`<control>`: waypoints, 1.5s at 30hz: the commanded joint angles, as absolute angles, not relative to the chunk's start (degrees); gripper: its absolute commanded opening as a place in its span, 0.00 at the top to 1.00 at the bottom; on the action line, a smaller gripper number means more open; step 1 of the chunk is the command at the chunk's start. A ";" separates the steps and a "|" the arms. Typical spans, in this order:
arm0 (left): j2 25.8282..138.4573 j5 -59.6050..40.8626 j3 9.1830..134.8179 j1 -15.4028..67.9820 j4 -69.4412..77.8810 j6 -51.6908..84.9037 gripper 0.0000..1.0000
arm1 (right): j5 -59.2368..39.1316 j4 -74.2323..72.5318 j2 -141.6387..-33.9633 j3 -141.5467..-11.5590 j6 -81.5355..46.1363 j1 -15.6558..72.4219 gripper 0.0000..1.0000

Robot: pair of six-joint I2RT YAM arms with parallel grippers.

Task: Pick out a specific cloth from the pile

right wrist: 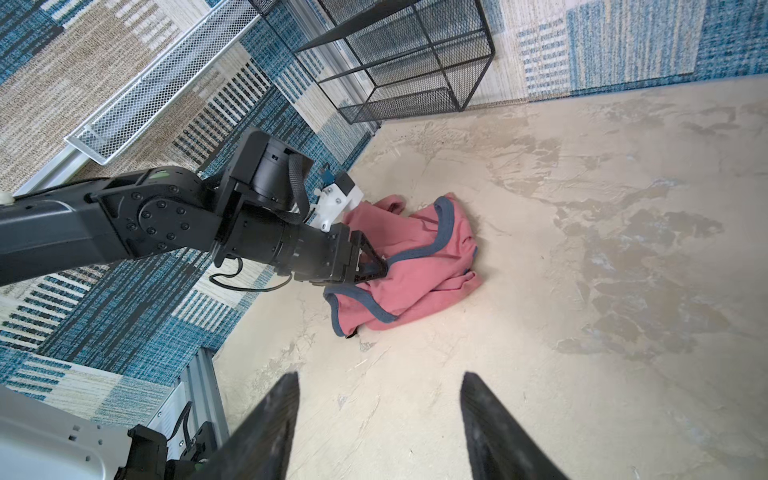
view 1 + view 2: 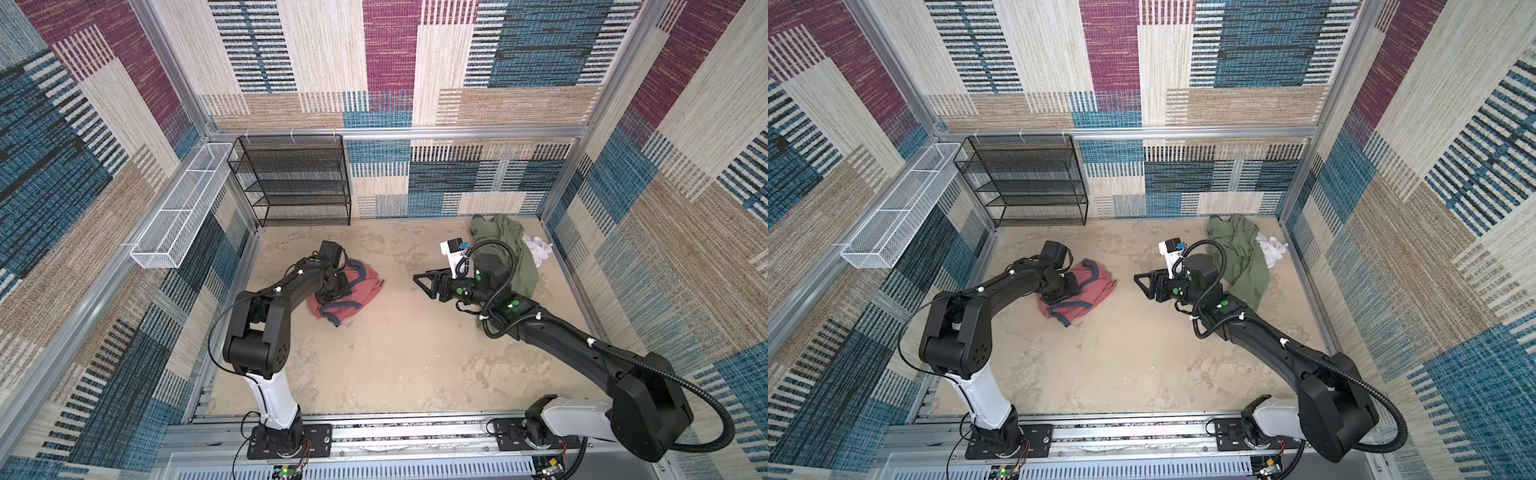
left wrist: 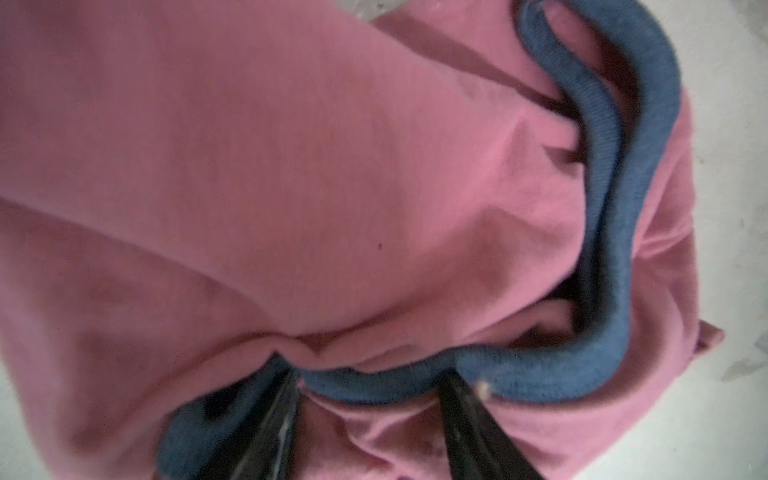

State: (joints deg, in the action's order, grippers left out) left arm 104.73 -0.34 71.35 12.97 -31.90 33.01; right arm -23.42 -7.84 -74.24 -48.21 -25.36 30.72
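The faded red cloth with dark blue-grey trim bands [image 2: 353, 291] lies crumpled on the sandy beige surface [image 2: 395, 353], at the left side and toward the middle. It is well apart from the pile of an olive green garment and a white cloth [image 2: 515, 253], which sits in the far right corner against the wall.

The left gripper [image 3: 370, 399] is down on the red cloth. In the left wrist view its two dark fingers [image 3: 266, 419] stand apart, with a piece of blue-grey trim and red fabric lying across the gap between them. The fingers touch the fabric, but they are not pressed together on it. In the right wrist view the same gripper [image 1: 374, 266] is at the near-left edge of the cloth [image 1: 415, 266].

The right gripper [image 2: 424, 282] hangs over bare surface between the red cloth and the pile, and it points toward the left. Its fingers [image 1: 274, 419] are apart and nothing is between them.

A black wire-mesh shelf rack [image 2: 295, 178] stands at the far wall. A white wire-mesh basket [image 2: 183, 208] hangs on the left wall.
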 commanded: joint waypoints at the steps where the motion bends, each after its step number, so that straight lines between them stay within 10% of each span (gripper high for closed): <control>1: 104.65 -0.31 70.97 12.92 -31.21 32.99 0.35 | -23.12 -8.10 -74.23 -48.58 -25.03 30.68 0.35; 8: 107.40 1.37 72.57 12.92 -33.89 31.55 0.25 | -23.38 -9.04 -73.71 -47.63 -25.54 30.67 0.35; 18: 112.07 0.69 73.18 9.90 -33.02 33.27 1.00 | -22.52 -8.27 -72.68 -48.05 -25.38 30.74 0.35; 40: 106.13 -4.93 71.72 -5.42 -29.79 33.05 1.00 | -21.53 -6.81 -73.83 -49.66 -24.19 30.67 0.35; 45: 96.40 -4.72 69.09 -4.62 -29.52 32.16 0.38 | -18.55 -3.34 -73.21 -51.84 -21.44 30.54 0.21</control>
State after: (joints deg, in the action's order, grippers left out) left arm 100.64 -4.86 70.00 -5.02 -28.73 33.17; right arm -20.67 -4.73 -73.89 -50.43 -23.97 30.72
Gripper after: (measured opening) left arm 0.388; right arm 0.732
